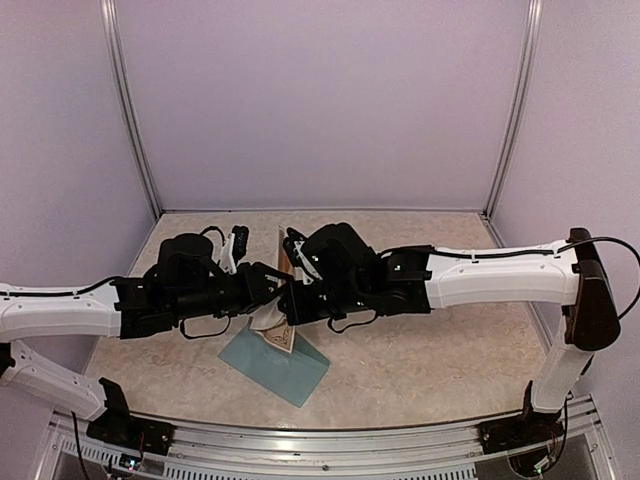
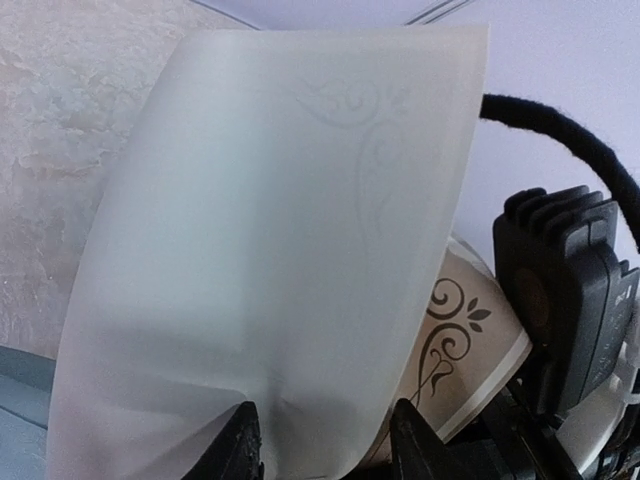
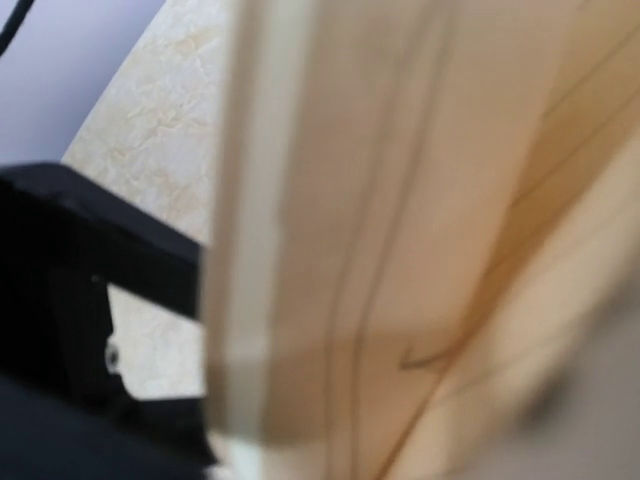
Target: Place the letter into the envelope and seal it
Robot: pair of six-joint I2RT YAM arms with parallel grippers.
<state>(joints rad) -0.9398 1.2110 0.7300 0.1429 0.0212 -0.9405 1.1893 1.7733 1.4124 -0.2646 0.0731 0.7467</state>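
Note:
The letter [image 1: 282,255] hangs in the air at the table's middle, curled between both grippers, above the teal envelope [image 1: 280,368], which lies flat on the table. In the left wrist view the letter's white back [image 2: 270,250] bows up in front of the camera, its ornate printed side [image 2: 470,330] showing behind. My left gripper [image 2: 330,445] is open, and the sheet's lower edge sits loosely between its fingertips [image 2: 240,450]. My right gripper [image 1: 291,296] meets the letter from the right and is shut on it. Its fingers are hidden in its own view by the blurred cream sheet [image 3: 400,250].
The two arms cross the table [image 1: 430,360] from both sides and nearly touch at the centre. Lilac walls and metal posts [image 1: 135,120] close in the back and sides. The right gripper's black body [image 2: 560,300] stands close on the right in the left wrist view.

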